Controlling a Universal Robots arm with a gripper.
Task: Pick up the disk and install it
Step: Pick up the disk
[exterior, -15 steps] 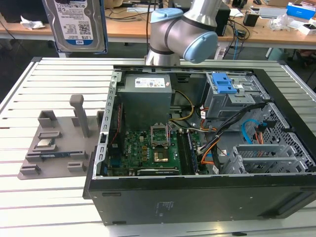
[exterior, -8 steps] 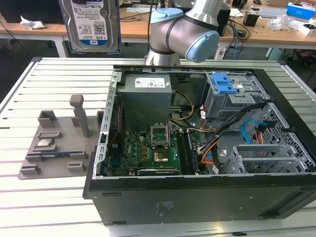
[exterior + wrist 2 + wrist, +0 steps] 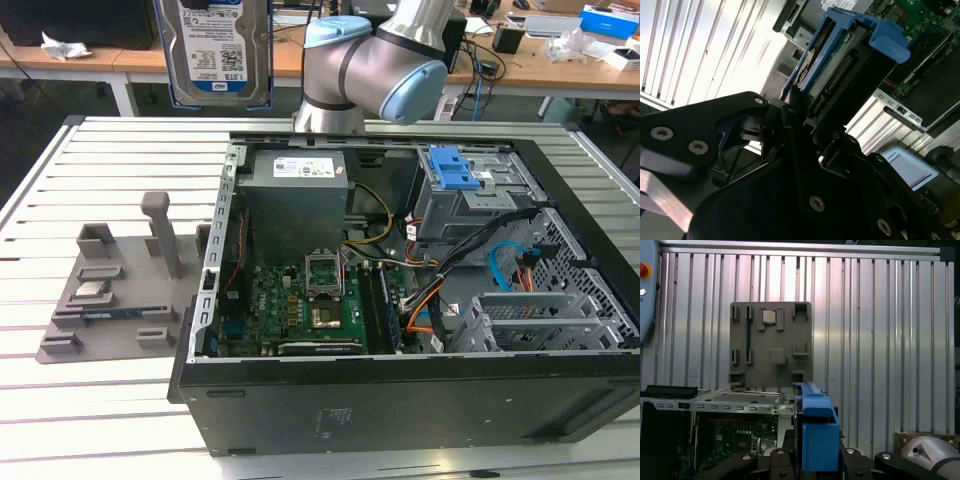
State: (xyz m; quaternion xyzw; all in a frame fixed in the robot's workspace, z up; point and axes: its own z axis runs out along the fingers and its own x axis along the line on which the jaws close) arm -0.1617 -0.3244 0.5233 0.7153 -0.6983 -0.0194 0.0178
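Exterior view elevated, wrist views behind disk (image 3: 816,440) (image 3: 837,70)

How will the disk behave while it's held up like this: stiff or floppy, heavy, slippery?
Probably stiff: the disk looks like a flat metal slab. Likely heavy for its size, since the casing looks like metal. The gripper holds it at one end by its flat faces, so it might slip or swing if jolted.

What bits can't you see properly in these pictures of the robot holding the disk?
Exterior view: the disk is cut off by the picture's top edge, so its upper end cannot be made out.
Second wrist view: the black gripper, shut on the disk, hides the end it grips; the label faces away.
First wrist view: the disk is edge-on; its blue rail hides both faces.
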